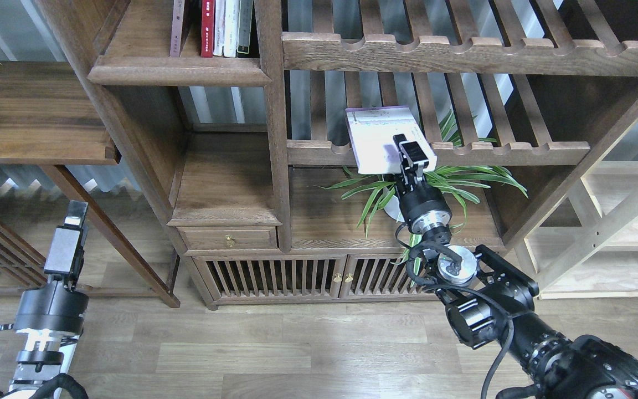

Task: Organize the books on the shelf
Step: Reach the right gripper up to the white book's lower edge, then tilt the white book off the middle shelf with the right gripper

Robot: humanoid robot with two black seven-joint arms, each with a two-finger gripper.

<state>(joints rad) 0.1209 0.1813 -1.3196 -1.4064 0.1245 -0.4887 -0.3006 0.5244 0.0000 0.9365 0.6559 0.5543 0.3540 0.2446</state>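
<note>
You see dark brown wood and pale book covers.
The lavender-white book point(377, 136) has a purple top edge; the plant point(457, 183) has green-and-cream striped leaves.
</note>
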